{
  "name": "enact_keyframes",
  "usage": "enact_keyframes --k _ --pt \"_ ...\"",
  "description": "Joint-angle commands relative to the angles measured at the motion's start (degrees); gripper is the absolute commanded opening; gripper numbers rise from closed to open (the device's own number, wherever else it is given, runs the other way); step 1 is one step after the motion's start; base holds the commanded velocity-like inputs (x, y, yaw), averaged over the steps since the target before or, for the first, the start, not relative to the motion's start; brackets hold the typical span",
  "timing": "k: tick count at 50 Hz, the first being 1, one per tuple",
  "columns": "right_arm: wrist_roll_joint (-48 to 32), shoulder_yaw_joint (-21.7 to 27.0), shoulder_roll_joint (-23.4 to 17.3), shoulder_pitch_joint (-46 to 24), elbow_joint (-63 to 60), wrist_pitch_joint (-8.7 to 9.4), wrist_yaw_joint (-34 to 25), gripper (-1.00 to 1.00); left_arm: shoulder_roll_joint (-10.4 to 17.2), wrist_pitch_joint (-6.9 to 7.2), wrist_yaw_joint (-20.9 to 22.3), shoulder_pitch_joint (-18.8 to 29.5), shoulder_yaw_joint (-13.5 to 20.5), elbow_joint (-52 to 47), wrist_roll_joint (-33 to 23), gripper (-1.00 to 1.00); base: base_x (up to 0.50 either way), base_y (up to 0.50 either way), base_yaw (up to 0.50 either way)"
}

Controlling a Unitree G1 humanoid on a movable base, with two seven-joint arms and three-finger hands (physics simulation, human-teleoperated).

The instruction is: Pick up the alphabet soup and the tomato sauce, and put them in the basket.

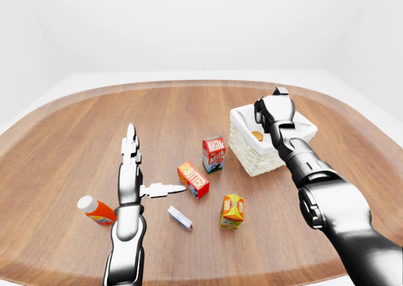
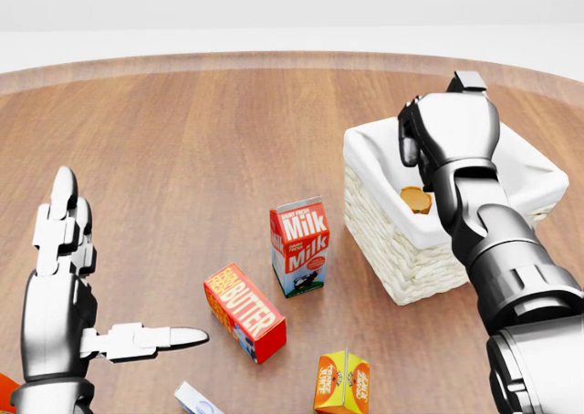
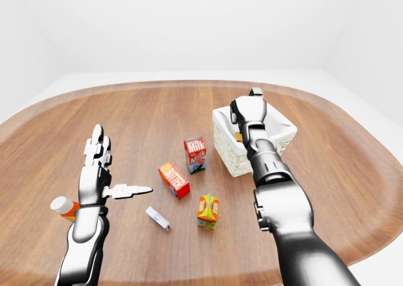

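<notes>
The white wicker basket with a cloth liner stands at the right of the head view. Inside it shows a can's orange-brown top; its label is hidden, so I cannot tell soup from sauce. No other can shows on the table. My right hand hovers just above the basket, back toward the camera, with its fingers bent downward and nothing in them. My left hand is held up at the lower left, open and flat, with the thumb pointing right.
Left of the basket stands a milk carton. Below it lie a butter box, an orange juice carton and a small white box. An orange bottle with a white cap lies by my left forearm.
</notes>
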State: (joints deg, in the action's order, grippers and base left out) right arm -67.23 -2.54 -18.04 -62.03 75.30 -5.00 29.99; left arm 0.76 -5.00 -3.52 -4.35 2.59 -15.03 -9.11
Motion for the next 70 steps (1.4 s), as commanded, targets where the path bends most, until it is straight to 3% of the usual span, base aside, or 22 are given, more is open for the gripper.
enact_keyframes --k 1,33,34,37,39,70 --pt "1.5 0.2 0.0 1.2 -0.1 0.00 0.0 -1.00 0.0 0.00 0.1 -0.2 0.0 -0.6 0.0 1.00 0.00 0.00 0.00" --pt "2.0 0.2 0.0 1.9 0.0 0.00 0.0 -1.00 0.0 0.00 0.2 -0.2 0.1 -0.7 0.1 1.00 0.00 0.00 0.00" --pt "2.0 0.1 0.0 1.9 0.0 0.00 0.0 -0.69 0.0 0.00 0.1 -0.2 0.1 -0.5 0.1 1.00 0.00 0.00 0.00" --pt "1.9 0.1 0.0 1.7 -0.1 0.00 0.0 0.76 0.0 0.00 0.1 -0.1 0.1 -0.5 0.1 1.00 0.00 0.00 0.00" --pt "1.9 0.1 0.1 1.6 0.1 0.00 0.0 1.00 0.0 0.00 0.1 0.0 0.1 -0.4 0.1 1.00 0.00 0.00 0.00" --pt "1.7 0.3 -0.8 -1.0 -0.9 0.00 0.0 1.00 0.0 0.00 0.2 -0.2 0.1 -0.4 0.1 1.00 0.00 0.00 0.00"
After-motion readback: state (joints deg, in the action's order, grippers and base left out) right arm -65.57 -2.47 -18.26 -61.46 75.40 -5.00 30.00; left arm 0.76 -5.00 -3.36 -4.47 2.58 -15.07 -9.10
